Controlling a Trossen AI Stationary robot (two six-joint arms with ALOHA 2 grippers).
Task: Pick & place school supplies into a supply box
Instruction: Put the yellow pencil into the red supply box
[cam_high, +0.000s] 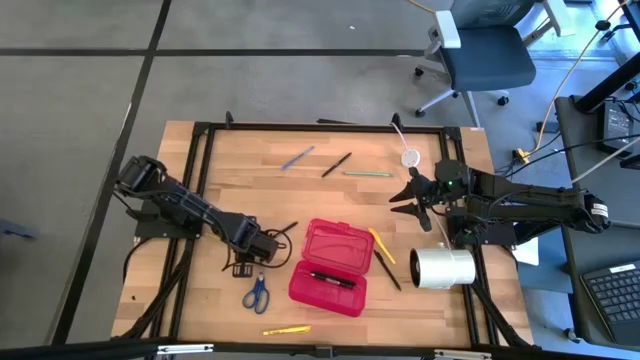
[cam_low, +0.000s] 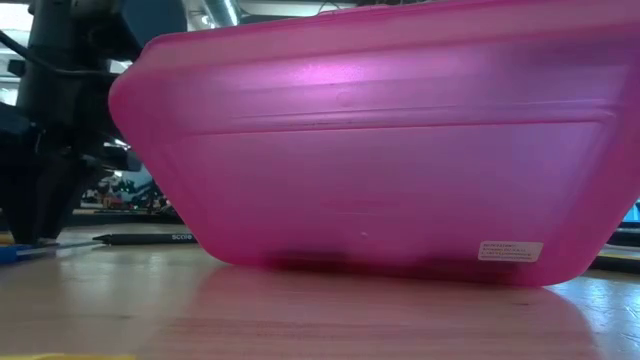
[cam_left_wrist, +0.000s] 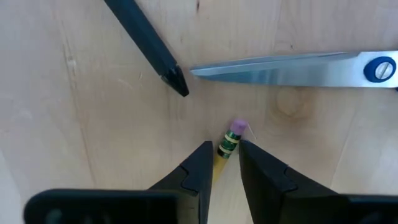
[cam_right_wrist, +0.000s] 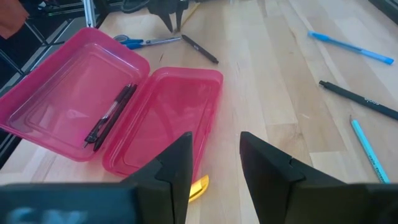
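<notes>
Left gripper (cam_left_wrist: 225, 167), jaws closing on the yellow pink-eraser pencil (cam_left_wrist: 227, 144) lower centre of frame; thin off-centre hold may slip during lift.

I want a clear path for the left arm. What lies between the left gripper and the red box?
High view: blue scissors and a black pen between left gripper and red box.
</notes>
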